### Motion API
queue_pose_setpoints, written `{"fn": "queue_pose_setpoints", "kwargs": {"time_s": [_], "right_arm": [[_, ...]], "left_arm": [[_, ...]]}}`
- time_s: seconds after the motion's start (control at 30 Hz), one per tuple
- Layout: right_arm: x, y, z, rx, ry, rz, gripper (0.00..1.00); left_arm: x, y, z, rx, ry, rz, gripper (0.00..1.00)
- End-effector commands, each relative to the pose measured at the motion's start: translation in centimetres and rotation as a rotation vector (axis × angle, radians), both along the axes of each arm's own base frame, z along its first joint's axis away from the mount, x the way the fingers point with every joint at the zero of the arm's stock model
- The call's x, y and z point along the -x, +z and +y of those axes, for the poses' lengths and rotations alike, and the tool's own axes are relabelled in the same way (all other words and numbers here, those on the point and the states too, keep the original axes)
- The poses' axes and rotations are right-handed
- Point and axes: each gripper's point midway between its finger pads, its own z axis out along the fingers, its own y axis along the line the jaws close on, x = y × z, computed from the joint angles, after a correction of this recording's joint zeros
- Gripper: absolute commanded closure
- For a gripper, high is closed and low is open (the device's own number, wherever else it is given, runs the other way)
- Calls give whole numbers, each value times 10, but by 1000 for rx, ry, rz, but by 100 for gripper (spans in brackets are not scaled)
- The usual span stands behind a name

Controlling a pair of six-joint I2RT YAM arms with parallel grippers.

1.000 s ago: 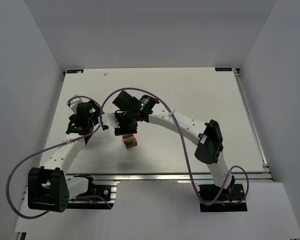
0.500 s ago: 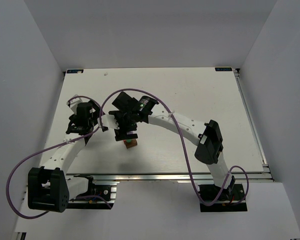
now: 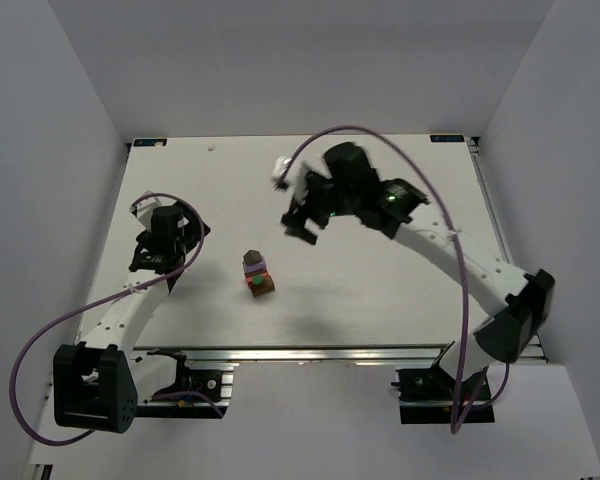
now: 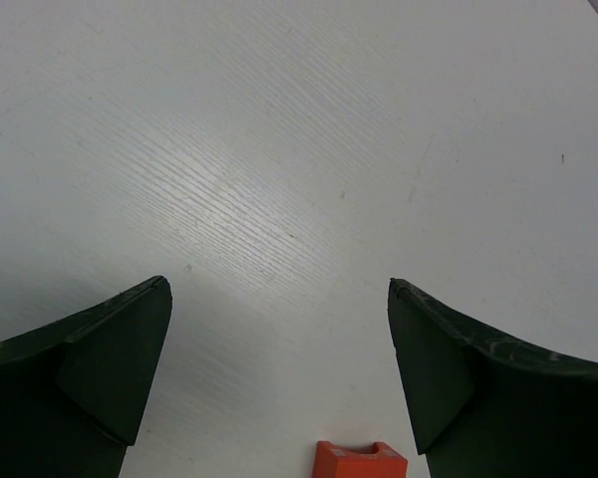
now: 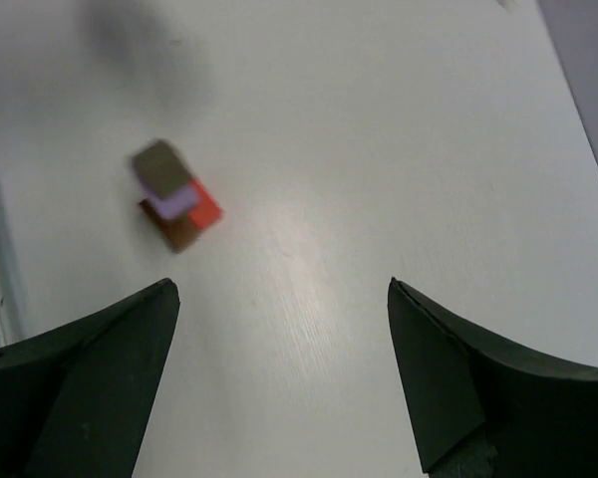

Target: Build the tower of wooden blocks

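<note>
Standing centrally on the white wood-grain table [image 3: 400, 290], the wood block tower [image 3: 257, 275] is sitting clear of the left gripper [image 4: 279, 289] and right gripper [image 5: 279, 289], both gaping wide; pale walls [image 3: 280, 60] are enclosing it.

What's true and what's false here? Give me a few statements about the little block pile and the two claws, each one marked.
1. The wood block tower stands on the table. True.
2. The right gripper is gripping a block. False: its jaws are open and empty, and it is clear of the tower.
3. A dark grey-brown block tops the stack. True.
4. The left gripper is shut. False: it is wide open and grips nothing.
</note>
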Motion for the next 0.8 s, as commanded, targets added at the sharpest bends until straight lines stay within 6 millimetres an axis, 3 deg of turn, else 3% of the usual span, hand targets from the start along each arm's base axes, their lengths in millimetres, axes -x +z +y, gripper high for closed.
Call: {"fn": "queue_pose_setpoints", "kwargs": {"time_s": [0.0, 0.03, 0.07, 0.1, 0.13, 0.17, 0.2, 0.23, 0.27, 0.3, 0.43, 0.5, 0.63, 0.77], "right_arm": [[-72, 12, -64, -283, -434, 198, 11], [-81, 14, -89, -336, -564, 219, 11], [-95, -24, -126, -314, -778, 270, 11], [-104, -27, -162, -391, -926, 338, 11], [-101, -38, -173, -427, -941, 411, 11], [-90, -80, -192, -421, -1010, 514, 11], [-98, -75, -219, -544, -1084, 538, 11], [-94, -87, -229, -570, -1121, 574, 11], [-87, -113, -243, -567, -1196, 618, 11], [-86, -119, -258, -583, -1269, 620, 11], [-87, -141, -313, -458, -1593, 526, 11], [-87, -146, -320, -407, -1636, 527, 11], [-84, -158, -308, -383, -1569, 580, 11], [-88, -155, -304, -441, -1539, 558, 11]], "left_arm": [[-1, 23, 3, 13, 27, -56, 2], [-1, 24, 5, 10, 34, -58, 2], [0, 23, 6, 5, 39, -54, 2], [1, 21, 8, 1, 47, -50, 2], [1, 22, 9, -5, 51, -53, 2], [2, 20, 10, -8, 54, -49, 2], [3, 19, 11, -17, 58, -46, 2], [2, 19, 12, -22, 59, -50, 2], [2, 19, 12, -23, 55, -52, 2], [2, 18, 11, -24, 46, -50, 2], [-3, 22, 7, -31, 16, -72, 2], [-3, 21, 8, -35, 15, -65, 2], [-2, 20, 9, -41, 21, -62, 2], [-2, 20, 11, -45, 29, -64, 2]]}}
